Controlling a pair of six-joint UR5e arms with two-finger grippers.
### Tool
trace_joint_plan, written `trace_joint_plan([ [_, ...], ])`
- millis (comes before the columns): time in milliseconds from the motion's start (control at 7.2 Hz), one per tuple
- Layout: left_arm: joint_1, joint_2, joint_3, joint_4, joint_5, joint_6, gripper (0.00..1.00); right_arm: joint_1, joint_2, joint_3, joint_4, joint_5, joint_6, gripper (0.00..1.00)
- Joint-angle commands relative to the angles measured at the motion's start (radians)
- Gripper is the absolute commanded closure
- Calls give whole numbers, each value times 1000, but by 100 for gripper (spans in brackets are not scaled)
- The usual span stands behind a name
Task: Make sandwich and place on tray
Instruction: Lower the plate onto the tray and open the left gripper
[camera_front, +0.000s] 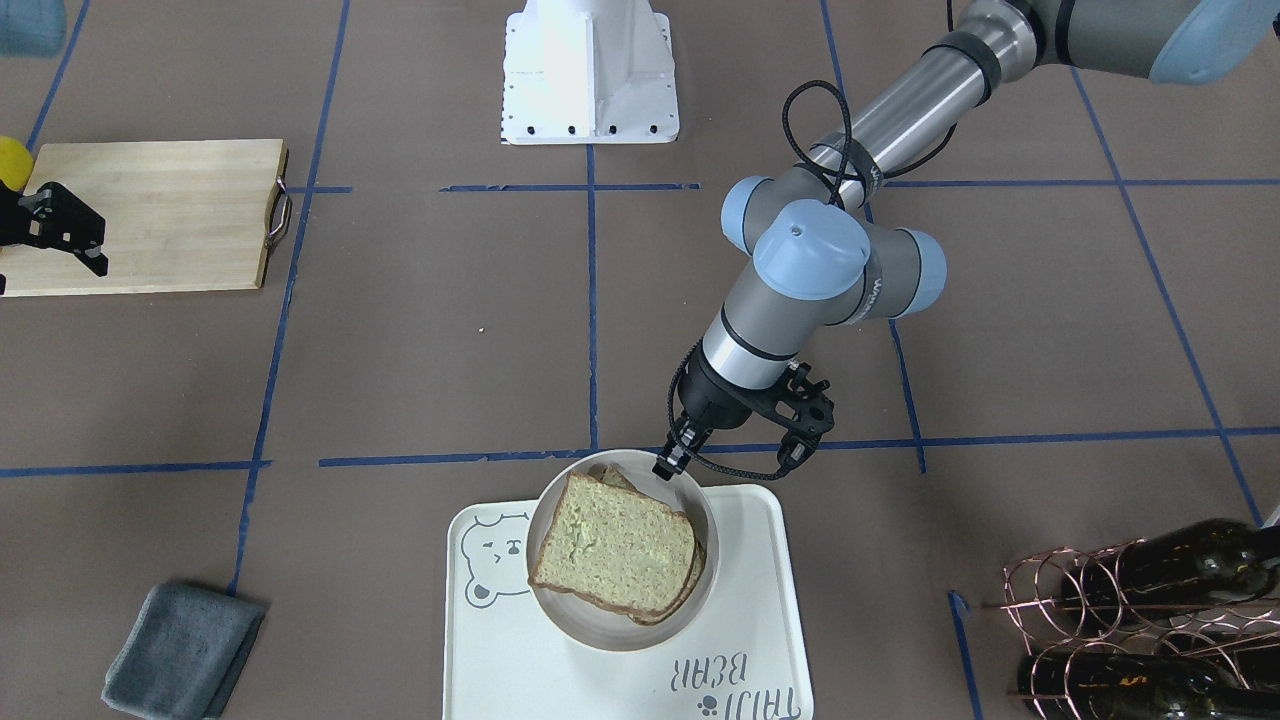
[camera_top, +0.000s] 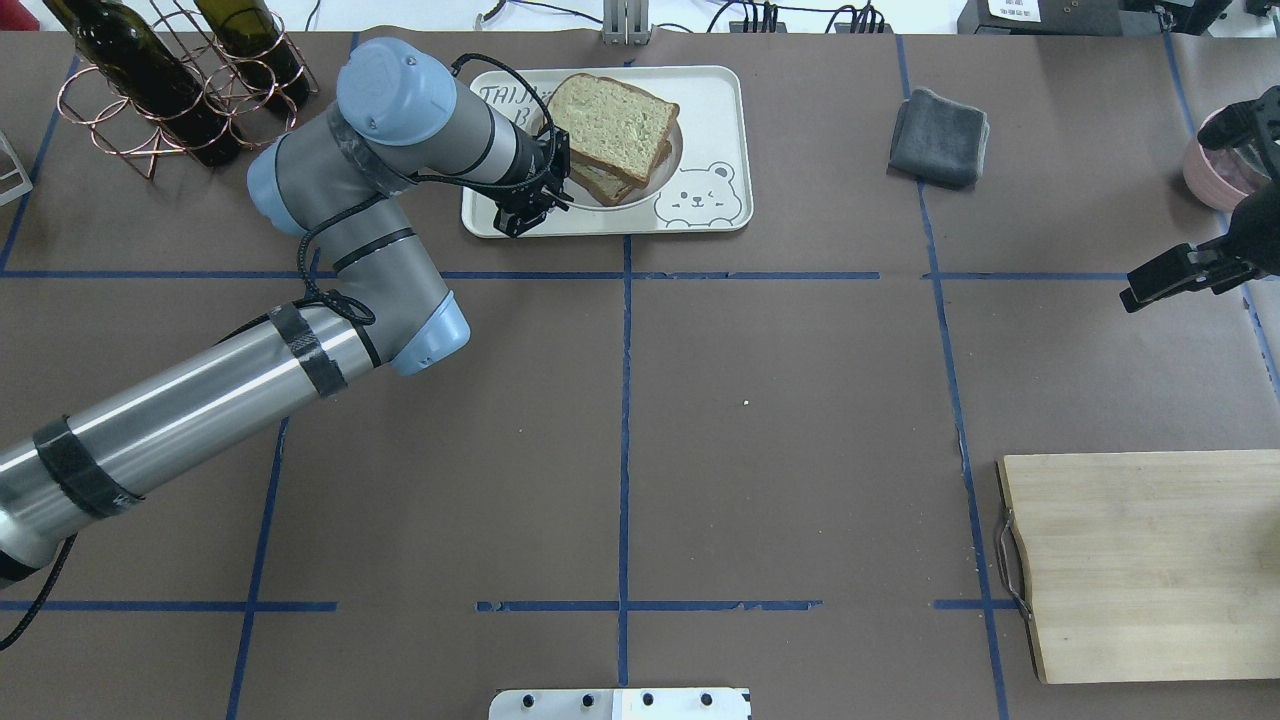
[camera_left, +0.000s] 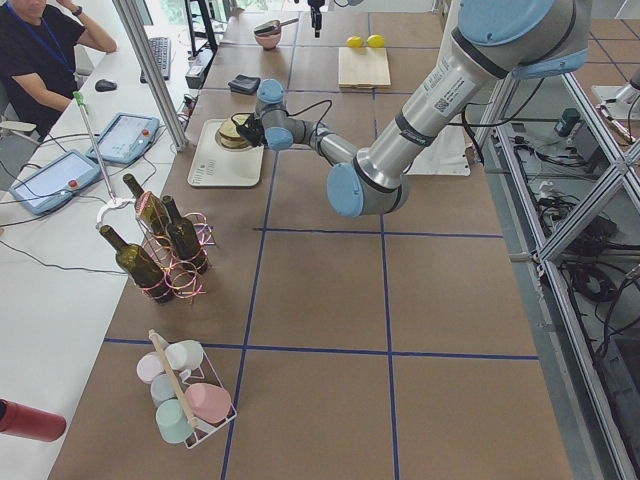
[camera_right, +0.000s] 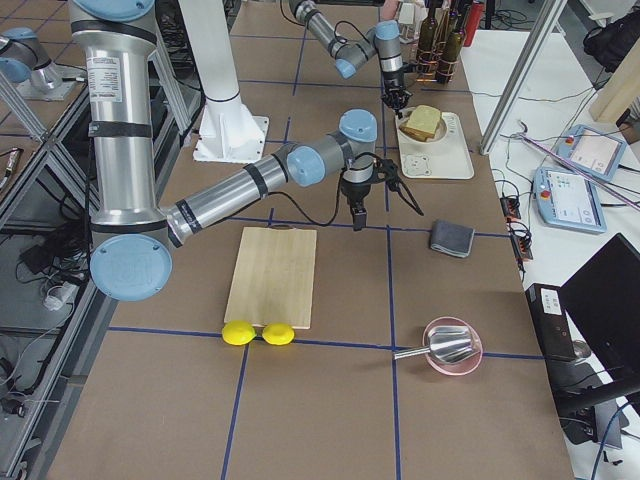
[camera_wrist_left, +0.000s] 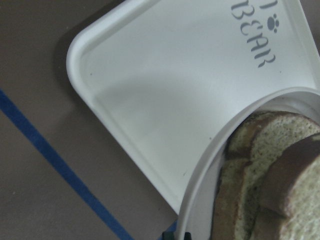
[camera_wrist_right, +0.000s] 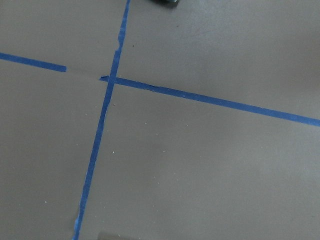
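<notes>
1. the table (camera_top: 700, 400) is covered in brown sheet, and blue tape lines (camera_top: 625, 400) mark it into squares.
2. nearest the robot, on its right, lies a pale wooden cutting board (camera_top: 1150, 560) with two yellow lemons (camera_right: 238, 332) at its outer end.
3. the right gripper (camera_front: 100, 248) hangs over the bare table just beyond that board, holding nothing. its fingertips stand apart in the front-facing view.
4. at the far edge of the table sit a folded grey cloth (camera_top: 940, 137), a pink bowl (camera_right: 455, 350), and a copper wire rack (camera_top: 150, 100) of dark bottles.
5. past the table is a white bench where a person (camera_left: 40, 50) sits.
6. the tray (camera_top: 710, 110) lies at the far edge, across the centre line, with its bear face toward the cloth.
7. a round white plate (camera_front: 610, 635) is over the tray and carries the sandwich (camera_front: 615, 545), bread slices stacked askew. what lies between them is hidden.
8. the left gripper (camera_front: 672, 465) is at the plate's robot-side rim, beside the sandwich and clear of the bread. its fingers are drawn narrow on the rim.
9. whether the plate rests on the tray or hangs just above it, i cannot tell.
</notes>
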Motion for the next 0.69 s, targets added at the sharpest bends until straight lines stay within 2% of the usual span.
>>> trace_joint_plan([
  [0, 0, -61, 165, -96, 51, -25, 100, 4, 2, -1, 0, 1, -2, 0],
  [278, 15, -98, 248, -128, 94, -27, 100, 4, 3, -1, 2, 1, -2, 0],
  [556, 29, -98, 250, -130, 103, -27, 100, 4, 8, -10, 2, -1, -2, 0],
])
